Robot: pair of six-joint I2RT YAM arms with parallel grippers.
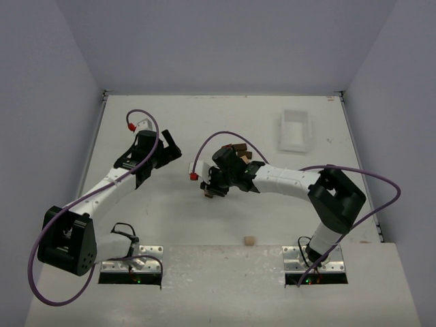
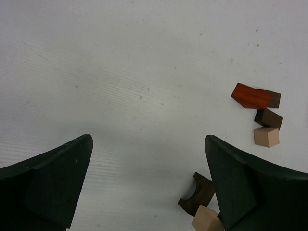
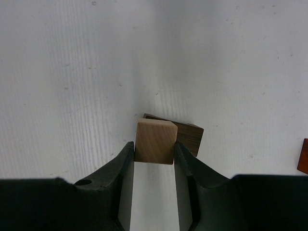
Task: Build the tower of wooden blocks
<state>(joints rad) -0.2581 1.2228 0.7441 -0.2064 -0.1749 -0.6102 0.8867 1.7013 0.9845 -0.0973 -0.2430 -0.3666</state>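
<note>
My right gripper (image 3: 154, 149) is shut on a light tan cube (image 3: 155, 141) and holds it at the near-left edge of a dark brown block (image 3: 190, 137) lying on the table. I cannot tell whether the two touch. In the top view this gripper (image 1: 212, 187) is at mid-table. The left wrist view shows the same dark block, arch-shaped (image 2: 198, 193), with the tan cube (image 2: 208, 220) beside it. My left gripper (image 2: 147, 138) is open and empty over bare table, left of these blocks; in the top view it (image 1: 170, 146) points right.
A loose group lies further off: a reddish-brown block (image 2: 251, 96), two dark brown blocks (image 2: 268, 118) and a tan cube (image 2: 266, 136). Another tan cube (image 1: 250, 240) sits near the front edge. A white tray (image 1: 296, 131) stands at the back right.
</note>
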